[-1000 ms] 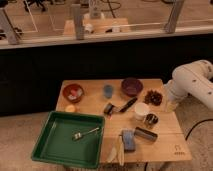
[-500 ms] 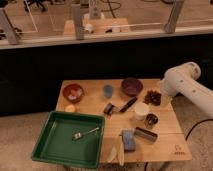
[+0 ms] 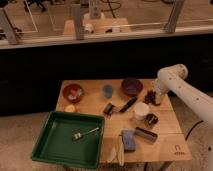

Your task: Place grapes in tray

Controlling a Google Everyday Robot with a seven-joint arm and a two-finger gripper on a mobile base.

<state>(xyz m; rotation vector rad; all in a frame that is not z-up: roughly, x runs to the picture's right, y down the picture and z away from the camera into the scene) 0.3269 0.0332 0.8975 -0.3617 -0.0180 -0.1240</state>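
Arm has swung in from the right edge of the table over the last second. It was hanging off to the side, and now the gripper is right down over the grapes at the far right of the table, just right of the dark purple bowl. The grapes haven't budged; they're in the same spot as before, partly hidden by the wrist. Honestly can't tell if the gripper is spread or closed, or whether it has hold of anything, since it's all one pale blob against the dark cluster.

My read is that the reach is basically done and the grab comes next, so nothing has been carried yet. The tray sits at the near left corner, well apart from the grapes, with just a spoon-looking thing in it. The carry has to cross the whole table diagonally, past the white cup and the blue cup, so it'll want a decent lift first. A bumpy cluster like that could easily slip or shed a berry.
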